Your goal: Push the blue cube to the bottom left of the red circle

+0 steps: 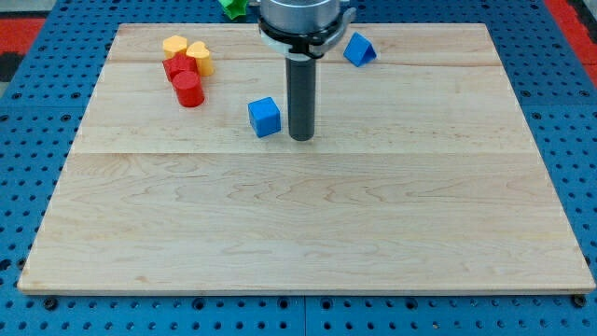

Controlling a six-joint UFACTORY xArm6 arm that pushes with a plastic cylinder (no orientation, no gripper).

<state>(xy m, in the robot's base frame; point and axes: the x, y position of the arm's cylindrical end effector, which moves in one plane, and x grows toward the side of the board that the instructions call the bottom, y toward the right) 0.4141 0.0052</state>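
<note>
No pincer is on this arm, so there is nothing to be apart or together. The arm ends in a dark rod, and my tip (301, 138) is down on the table (298, 243).

Just beside my tip, at about 10 o'clock from it, sits the blue cube (265, 117). I see a thin gap between them, so I think they do not touch.

Farther out the same way, at about 10 o'clock from the cube, stands the red circle (188, 90). So the cube is at about 4 o'clock from the red circle. It should end up at about 7 o'clock from it. I think the job is not done yet.

What is left, I guess, is to slide the cube toward 9 o'clock, under the red circle, to its other side. My tip is on the right side of the cube for that, only a bit low.

Behind the red circle, at its 11 o'clock, is another red block (177, 67), with two yellow blocks (200, 56) near it. A blue block (359, 49) lies at 1 o'clock from my tip, well apart. A green block (234, 7) peeks in at the view's top.
</note>
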